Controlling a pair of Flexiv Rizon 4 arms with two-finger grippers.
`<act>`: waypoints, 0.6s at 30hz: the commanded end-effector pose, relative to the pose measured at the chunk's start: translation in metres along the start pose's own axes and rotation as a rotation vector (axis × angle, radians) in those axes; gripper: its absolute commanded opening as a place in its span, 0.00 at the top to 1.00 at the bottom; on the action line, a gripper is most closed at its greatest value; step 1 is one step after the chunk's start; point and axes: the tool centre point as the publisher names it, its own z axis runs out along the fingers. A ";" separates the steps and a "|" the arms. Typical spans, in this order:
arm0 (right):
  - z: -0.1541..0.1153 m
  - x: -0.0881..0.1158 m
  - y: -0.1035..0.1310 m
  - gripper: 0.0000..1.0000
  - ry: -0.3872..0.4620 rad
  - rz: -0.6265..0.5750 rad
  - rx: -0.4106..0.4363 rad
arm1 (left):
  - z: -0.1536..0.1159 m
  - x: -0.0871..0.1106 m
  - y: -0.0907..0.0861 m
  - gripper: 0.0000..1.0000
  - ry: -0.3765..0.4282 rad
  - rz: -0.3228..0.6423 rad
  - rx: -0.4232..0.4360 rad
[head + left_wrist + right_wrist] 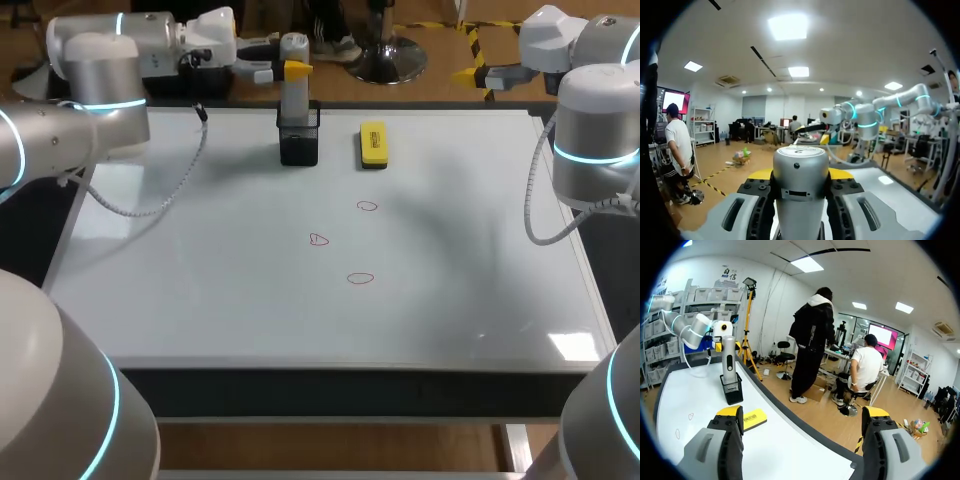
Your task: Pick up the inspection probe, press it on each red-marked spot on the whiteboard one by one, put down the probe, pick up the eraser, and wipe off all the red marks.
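The left arm (pixel 90 110) is seen at the far left of the head view, stretched along the far edge of the whiteboard (pixel 200 290), which lies flat on the desk (pixel 350 392). The left gripper (pixel 290 70) is placed at the upper part of the inspection probe (pixel 295 85). In the left wrist view the silver body of the probe is found between the fingers (pixel 760 210), and it is touched by them from both sides, so the probe is pinched. The probe is kept upright in a small black holder (pixel 299 143), near the far edge of the whiteboard and a little left of its middle.

Three small red marks are drawn in the middle area of the whiteboard: one (pixel 318 240) nearer the left, one (pixel 360 278) closest to the front edge, and one (pixel 367 206) closest to the eraser. The yellow eraser (pixel 372 144) is laid flat just to the right of the holder, apart from it.

The right arm (pixel 595 140) is seen at the right edge of the whiteboard. The right gripper (pixel 802 432) is held beyond the far right corner, its fingers (pixel 725 440) are spread wide and nothing is held between them. From the right wrist view the probe, the holder and the eraser are seen ahead of it.
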 end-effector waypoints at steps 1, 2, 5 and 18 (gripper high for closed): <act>0.000 0.000 0.000 0.00 0.001 0.000 0.000 | -0.003 0.005 -0.016 1.00 0.001 0.005 -0.008; 0.000 0.000 0.000 0.00 0.001 0.000 0.000 | -0.003 0.006 -0.019 1.00 0.001 0.006 -0.009; 0.000 0.000 0.000 0.00 0.001 0.000 0.000 | -0.002 0.008 -0.029 1.00 0.003 0.010 -0.003; 0.000 0.000 0.000 0.00 0.001 0.000 0.000 | -0.012 0.019 -0.066 1.00 0.016 0.013 0.055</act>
